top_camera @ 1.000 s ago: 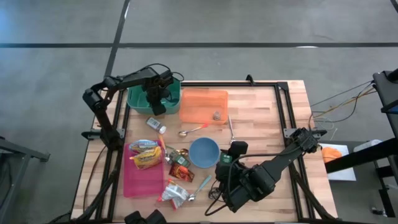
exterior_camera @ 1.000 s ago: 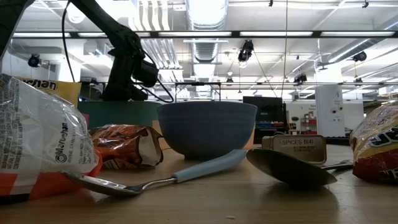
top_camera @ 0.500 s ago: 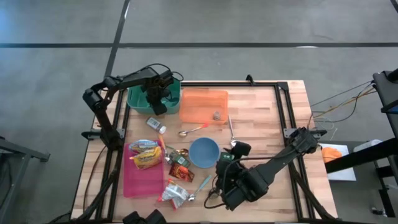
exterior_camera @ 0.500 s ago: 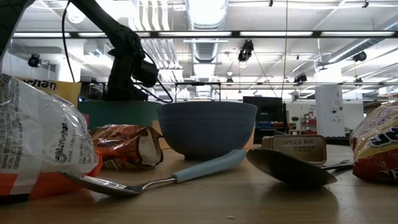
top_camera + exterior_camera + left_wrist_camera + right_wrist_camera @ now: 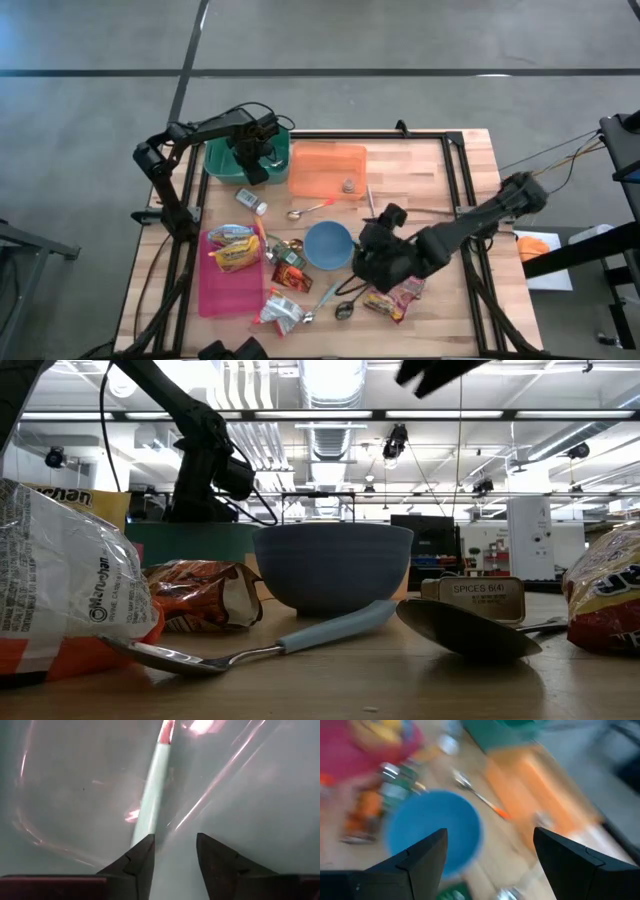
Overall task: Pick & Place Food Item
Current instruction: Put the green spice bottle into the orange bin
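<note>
The left gripper (image 5: 254,172) reaches down into the teal-green plastic bin (image 5: 222,160) at the table's far left corner. In the left wrist view its two dark fingers (image 5: 136,865) stand narrowly apart with nothing between them, just above the bin's floor, where a pale mint-coloured utensil handle (image 5: 152,790) with an orange-red end lies; it looks free of the fingers, though the close view makes this hard to judge. The right gripper (image 5: 490,857) hovers just to the right of the round blue bowl (image 5: 328,244) at mid-table, fingers spread wide and empty. A red-and-yellow crinkled snack packet (image 5: 397,296) lies on the wooden tabletop (image 5: 420,190) just below the right arm, beside a metal spoon (image 5: 346,309). A flat orange tray (image 5: 327,170) sits beside the bin.
</note>
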`<action>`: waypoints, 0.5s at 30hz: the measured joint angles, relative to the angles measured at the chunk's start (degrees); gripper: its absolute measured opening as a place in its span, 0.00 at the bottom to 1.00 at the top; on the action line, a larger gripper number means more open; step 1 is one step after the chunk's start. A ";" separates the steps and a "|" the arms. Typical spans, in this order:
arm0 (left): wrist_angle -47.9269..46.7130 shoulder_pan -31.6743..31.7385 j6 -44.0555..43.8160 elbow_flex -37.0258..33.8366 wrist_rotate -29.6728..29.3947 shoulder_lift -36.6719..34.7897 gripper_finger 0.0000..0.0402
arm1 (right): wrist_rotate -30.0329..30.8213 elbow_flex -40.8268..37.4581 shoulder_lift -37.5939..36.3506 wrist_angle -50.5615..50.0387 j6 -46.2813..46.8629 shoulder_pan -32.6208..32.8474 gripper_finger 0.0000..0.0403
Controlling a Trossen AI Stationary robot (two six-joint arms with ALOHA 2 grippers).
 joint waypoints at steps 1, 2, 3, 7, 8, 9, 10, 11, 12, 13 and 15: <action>0.03 0.00 0.00 0.00 0.00 0.00 0.41 | -0.76 -2.61 -1.78 5.85 -3.46 -0.20 0.73; -0.01 0.00 0.00 0.00 0.00 0.00 0.42 | -1.43 -5.12 -3.35 11.18 -6.29 -0.47 0.73; -0.23 0.00 0.00 0.00 0.00 0.00 0.44 | -2.14 -7.65 -4.81 16.08 -8.83 -0.62 0.73; -1.36 0.00 0.21 0.00 0.00 0.00 0.50 | -3.63 -16.12 -8.56 29.16 -13.70 -1.04 0.73; -1.68 0.00 0.22 0.05 0.01 0.00 0.51 | -4.01 -18.08 -9.23 31.33 -14.06 -1.29 0.73; -1.89 0.00 0.25 0.12 -0.01 0.00 0.52 | -4.16 -19.96 -9.69 33.73 -14.20 -1.47 0.73; -1.93 0.00 0.44 0.35 0.01 0.00 0.52 | -4.24 -21.57 -9.95 35.94 -14.25 -1.71 0.73; -1.91 0.00 0.44 0.61 -0.01 0.00 0.53 | -4.72 -22.94 -10.31 37.63 -14.44 -2.15 0.73; -1.93 0.00 0.44 0.97 -0.01 0.00 0.53 | -5.82 -23.90 -10.69 38.56 -14.68 -2.72 0.73; -1.95 0.00 0.44 1.46 -0.05 0.00 0.53 | -7.32 -24.44 -11.11 39.44 -14.73 -3.46 0.73; -1.95 0.00 0.43 2.96 -0.87 0.00 0.53 | -9.05 -24.76 -12.20 40.53 -13.95 -4.52 0.73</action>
